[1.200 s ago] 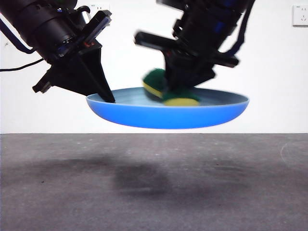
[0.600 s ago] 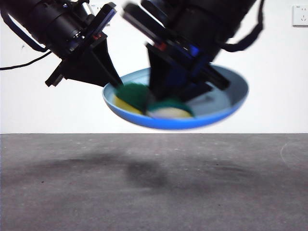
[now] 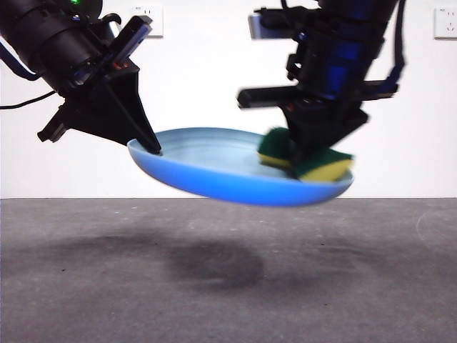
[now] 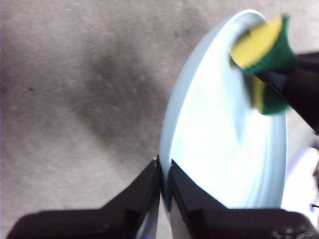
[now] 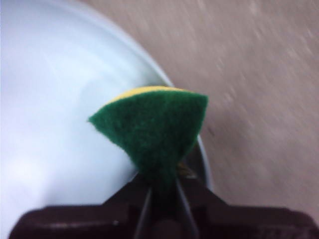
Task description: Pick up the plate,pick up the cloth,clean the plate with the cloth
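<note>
We find no readable brand, label or writing on any item. Two white wall sockets [image 3: 150, 20] sit on the white wall [image 3: 200, 71] behind the scene, one near the upper middle-left and one at the upper far corner; any marks on them are too small to read.

The large round shallow light-blue plate [image 3: 214, 168] hangs in the air above the grey table [image 3: 228, 286], tilted, with its rim lower on the side where the sponge is. It casts a dark soft shadow [image 3: 214, 264] on the table below.

The left gripper [image 4: 163, 172] is clenched on the plate's rim, one black jaw on each face of the edge. In the front view this gripper [image 3: 153, 148] comes in from the upper side, big and dark, and hides the wall behind it.

The right gripper [image 5: 162, 191] is clamped on the small yellow sponge block with a dark green scouring layer [image 5: 154, 134], squeezing it so the green layer folds. We see the sponge [image 3: 307, 158] touching the plate's inside near the rim opposite the left gripper. The right arm's dark body [image 3: 328, 64] stands over that side and blocks part of the plate's far rim.
</note>
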{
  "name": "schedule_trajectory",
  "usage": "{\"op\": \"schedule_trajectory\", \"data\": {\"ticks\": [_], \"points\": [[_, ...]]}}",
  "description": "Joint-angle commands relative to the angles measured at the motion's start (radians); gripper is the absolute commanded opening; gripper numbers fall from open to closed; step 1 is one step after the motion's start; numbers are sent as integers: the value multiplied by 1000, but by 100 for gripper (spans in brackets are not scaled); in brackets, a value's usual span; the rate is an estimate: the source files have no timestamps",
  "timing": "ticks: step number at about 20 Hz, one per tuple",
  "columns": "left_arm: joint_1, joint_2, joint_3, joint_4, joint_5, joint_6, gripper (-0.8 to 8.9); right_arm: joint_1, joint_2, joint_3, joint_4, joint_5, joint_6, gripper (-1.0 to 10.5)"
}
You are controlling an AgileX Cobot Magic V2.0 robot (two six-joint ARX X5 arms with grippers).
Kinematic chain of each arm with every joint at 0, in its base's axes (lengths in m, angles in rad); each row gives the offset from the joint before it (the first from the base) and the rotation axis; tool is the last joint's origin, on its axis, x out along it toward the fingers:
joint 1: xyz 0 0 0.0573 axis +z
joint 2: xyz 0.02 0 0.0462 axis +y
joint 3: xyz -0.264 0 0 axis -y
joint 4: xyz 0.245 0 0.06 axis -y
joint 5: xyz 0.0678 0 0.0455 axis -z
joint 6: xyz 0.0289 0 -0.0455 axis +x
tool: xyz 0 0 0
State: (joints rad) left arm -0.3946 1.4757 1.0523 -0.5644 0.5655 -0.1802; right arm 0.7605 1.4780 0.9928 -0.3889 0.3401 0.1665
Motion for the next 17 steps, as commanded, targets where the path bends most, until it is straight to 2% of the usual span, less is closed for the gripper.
{"op": "schedule_trajectory", "data": {"ticks": [1,4,8,11,13,16,17], "points": [[-10,-2,-1,19,93,50,-9,-8,14,-13,115,-144,2,-12],[-10,-2,-1,71,91,18,-9,-1,15,-13,169,-376,28,-12],[-8,-2,-1,192,81,-71,-9,36,16,-13,111,-526,26,-12],[-8,-2,-1,228,-5,-85,-9,56,16,-13,12,-521,16,-12],[-8,-2,-1,199,-147,-50,-9,60,6,-13,-35,-517,16,-12],[-8,0,-1,108,-433,63,-9,62,-54,-13,-46,-447,20,-12],[-8,3,-1,90,-483,87,-9,63,-79,-13,-47,-425,21,-12]]}}
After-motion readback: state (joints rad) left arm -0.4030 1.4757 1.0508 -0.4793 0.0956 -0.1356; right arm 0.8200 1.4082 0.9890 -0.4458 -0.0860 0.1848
